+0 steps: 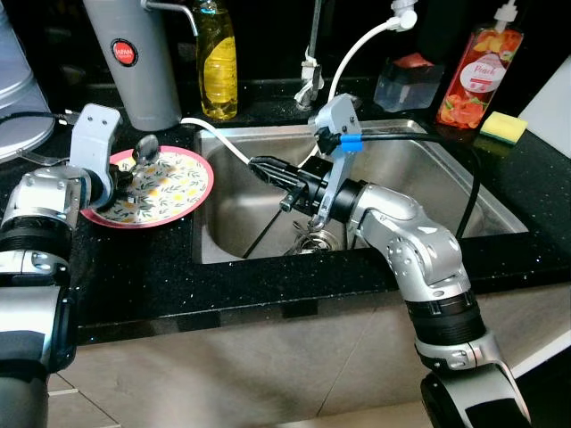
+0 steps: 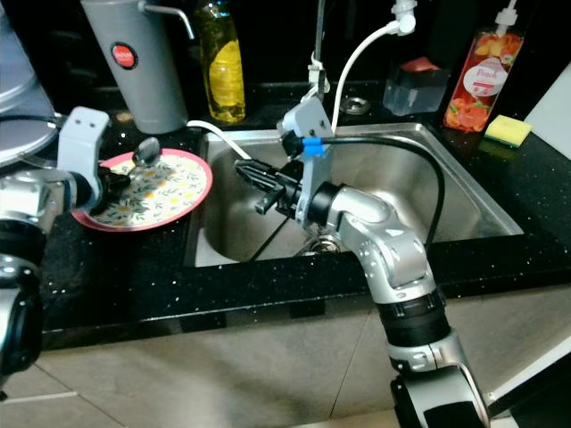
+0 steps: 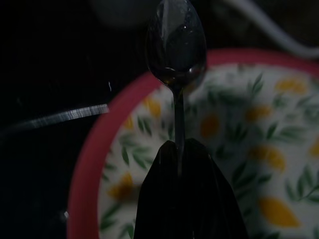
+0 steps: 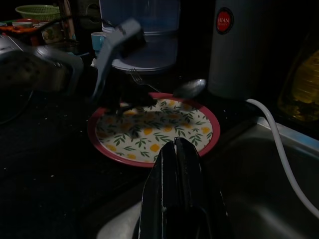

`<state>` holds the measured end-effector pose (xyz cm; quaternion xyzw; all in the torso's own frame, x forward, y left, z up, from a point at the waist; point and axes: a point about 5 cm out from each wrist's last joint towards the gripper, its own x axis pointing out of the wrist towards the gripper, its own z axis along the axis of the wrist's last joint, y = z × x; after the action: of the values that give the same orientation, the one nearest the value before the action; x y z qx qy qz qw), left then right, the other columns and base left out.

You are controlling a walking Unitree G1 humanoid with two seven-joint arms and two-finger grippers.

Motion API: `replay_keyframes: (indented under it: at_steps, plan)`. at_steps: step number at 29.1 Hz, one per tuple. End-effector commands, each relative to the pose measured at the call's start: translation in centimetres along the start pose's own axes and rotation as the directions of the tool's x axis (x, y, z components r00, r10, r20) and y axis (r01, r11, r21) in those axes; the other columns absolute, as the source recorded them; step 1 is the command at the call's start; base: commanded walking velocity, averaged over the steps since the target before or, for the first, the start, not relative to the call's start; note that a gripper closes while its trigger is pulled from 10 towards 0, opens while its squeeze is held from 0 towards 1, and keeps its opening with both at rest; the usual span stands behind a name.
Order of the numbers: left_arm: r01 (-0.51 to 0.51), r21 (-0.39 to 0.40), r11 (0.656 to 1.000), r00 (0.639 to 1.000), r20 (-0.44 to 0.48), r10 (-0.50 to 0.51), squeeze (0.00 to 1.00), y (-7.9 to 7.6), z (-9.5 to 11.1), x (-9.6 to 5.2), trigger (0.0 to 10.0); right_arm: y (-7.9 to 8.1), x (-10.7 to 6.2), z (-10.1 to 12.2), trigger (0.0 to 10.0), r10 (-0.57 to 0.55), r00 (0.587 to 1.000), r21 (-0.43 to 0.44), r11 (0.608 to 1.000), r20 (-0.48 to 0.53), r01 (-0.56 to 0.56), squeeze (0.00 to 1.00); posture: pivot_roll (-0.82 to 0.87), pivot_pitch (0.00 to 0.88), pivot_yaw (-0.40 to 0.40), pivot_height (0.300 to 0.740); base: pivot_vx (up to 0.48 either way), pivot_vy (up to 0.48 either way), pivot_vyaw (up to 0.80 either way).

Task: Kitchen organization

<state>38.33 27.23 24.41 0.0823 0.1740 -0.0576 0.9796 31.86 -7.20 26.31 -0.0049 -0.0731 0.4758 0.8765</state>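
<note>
Left eye view: a black stone counter with a steel sink at centre is seen from above. At the left of the frame, a round plate with a red rim and a yellow floral pattern rests on the counter just beside the sink. Over it, the left gripper is clenched on the handle of a metal spoon, whose bowl is held raised above the plate's far rim; judging by this, the spoon is being lifted off or set down there. In the left wrist view, the handle is seen pinched between the two black fingers, the bowl pointing away.

At centre frame, the right gripper is held over the sink basin, pointing towards the plate, its fingers pressed together on nothing. Along the upper edge are ranged a grey flask, a yellow soap bottle, a white hose, a peach-labelled pump bottle and a yellow sponge.
</note>
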Motion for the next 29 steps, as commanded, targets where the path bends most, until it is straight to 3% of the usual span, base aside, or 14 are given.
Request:
replay_keyframes:
  at_steps: [1,2,3,6,7,8,10,11,14,18,21,27,28,29]
  plan:
    - [0.058,0.016,0.998,0.988,0.145,-0.060,0.00,-1.8,3.8,-0.5,10.0,-0.2,-0.1,0.2,10.0,-0.007,1.000,0.011,1.000,-0.002,0.007,0.00,0.15,0.000,-0.043,0.740,0.000,0.000,0.00]
    - [0.109,0.023,0.994,0.978,0.178,-0.111,0.00,-3.0,5.0,-0.6,10.0,-0.4,-0.2,0.3,10.0,-0.015,1.000,0.011,1.000,0.002,0.015,0.00,0.15,0.000,-0.043,0.740,0.000,0.000,0.00]
    - [0.109,0.023,0.994,0.978,0.178,-0.111,0.00,-3.0,5.0,-0.6,10.0,-0.4,-0.2,0.3,10.0,-0.015,1.000,0.011,1.000,0.002,0.015,0.00,0.15,0.000,-0.043,0.740,0.000,0.000,0.00]
    - [0.258,0.058,0.964,0.943,0.200,-0.264,0.00,-6.6,6.7,-0.6,10.0,-0.8,-0.3,0.8,10.0,-0.034,0.999,0.007,0.999,0.015,0.034,0.00,0.16,0.000,-0.051,0.740,0.000,0.000,0.00]
    - [0.333,0.082,0.939,0.922,0.183,-0.342,0.00,-9.1,7.0,0.0,10.0,-1.2,-0.5,1.0,10.0,-0.047,0.999,0.001,0.999,0.019,0.047,0.00,0.16,0.000,-0.051,0.740,0.000,0.000,0.00]
    - [0.333,0.082,0.939,0.922,0.183,-0.342,0.00,-9.1,7.0,0.0,10.0,-1.2,-0.5,1.0,10.0,-0.047,0.999,0.001,0.999,0.019,0.047,0.00,0.16,0.000,-0.051,0.740,0.000,0.000,0.00]
    - [0.379,0.112,0.919,0.907,0.152,-0.392,0.00,-11.2,6.8,0.7,10.0,-1.5,-0.6,1.1,10.0,-0.065,0.998,-0.005,0.998,0.022,0.065,0.00,0.16,0.000,-0.045,0.740,0.000,0.000,0.00]
    - [0.379,0.112,0.919,0.907,0.152,-0.392,0.00,-11.2,6.8,0.7,10.0,-1.5,-0.6,1.1,10.0,-0.065,0.998,-0.005,0.998,0.022,0.065,0.00,0.16,0.000,-0.045,0.740,0.000,0.000,0.00]
    - [0.473,0.136,0.871,0.866,0.112,-0.488,0.00,-15.0,6.3,1.8,10.0,-2.1,-0.8,1.3,10.0,-0.113,0.993,-0.017,0.993,0.031,0.114,0.00,0.15,0.000,-0.039,0.740,0.000,0.000,0.00]
    - [0.523,0.157,0.838,0.842,0.059,-0.536,0.00,-17.5,5.2,2.4,10.0,-2.6,-1.3,1.5,10.0,-0.165,0.985,-0.027,0.986,0.039,0.166,0.00,0.15,0.000,-0.027,0.740,0.000,0.000,0.00]
    - [0.548,0.178,0.818,0.827,0.032,-0.561,0.00,-18.5,4.6,2.6,10.0,-3.0,-1.8,1.6,10.0,-0.201,0.979,-0.032,0.979,0.041,0.203,0.00,0.15,0.000,-0.018,0.740,0.000,0.000,0.00]
    - [0.564,0.232,0.792,0.813,0.007,-0.582,0.00,-19.2,3.9,2.5,10.0,-3.8,-2.3,1.5,10.0,-0.260,0.965,-0.044,0.964,0.033,0.261,0.00,0.14,0.000,-0.003,0.740,0.000,0.000,0.00]
    - [0.553,0.233,0.800,0.818,0.028,-0.574,1.00,-19.3,3.9,2.6,10.0,-3.8,-2.3,1.4,10.0,-0.268,0.963,-0.042,0.962,0.033,0.269,0.00,0.14,0.000,-0.004,0.740,0.000,0.000,0.00]
    - [0.543,0.234,0.806,0.823,0.044,-0.567,1.00,-19.3,4.0,2.7,10.0,-3.8,-2.3,1.3,10.0,-0.272,0.962,-0.040,0.961,0.033,0.273,0.00,0.14,0.000,-0.004,0.740,0.000,0.000,0.00]
